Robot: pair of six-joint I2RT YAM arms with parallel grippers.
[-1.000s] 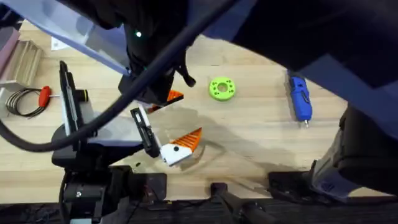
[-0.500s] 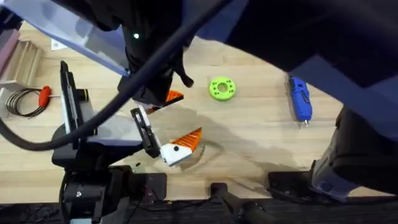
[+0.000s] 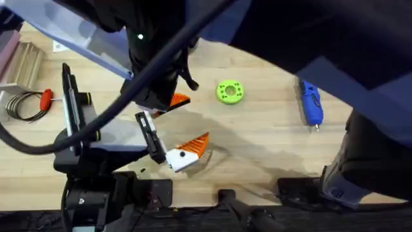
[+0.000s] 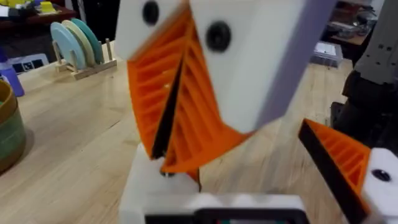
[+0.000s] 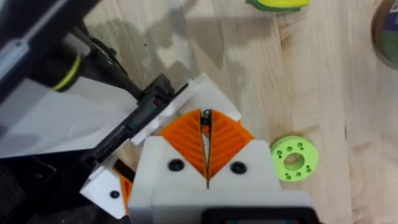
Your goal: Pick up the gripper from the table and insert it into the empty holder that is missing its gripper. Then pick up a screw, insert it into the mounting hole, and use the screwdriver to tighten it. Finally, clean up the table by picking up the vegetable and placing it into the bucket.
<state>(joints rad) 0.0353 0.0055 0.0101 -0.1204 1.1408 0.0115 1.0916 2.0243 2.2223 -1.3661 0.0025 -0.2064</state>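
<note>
Nothing shifted; right tool (image 5: 206,149) pads pressed together, just above holder (image 5: 205,93); left tool's state unclear.

Round green plastic disc with holes (image 3: 230,91) lies on the pale wooden table (image 3: 270,145), about mid-table, slightly far. Red-handled tool (image 3: 46,100) sits at far left beside a coil of dark wire (image 3: 19,106). Wooden rack holding pale blue and green plates (image 4: 78,42) stands upright at the table's edge.
</note>
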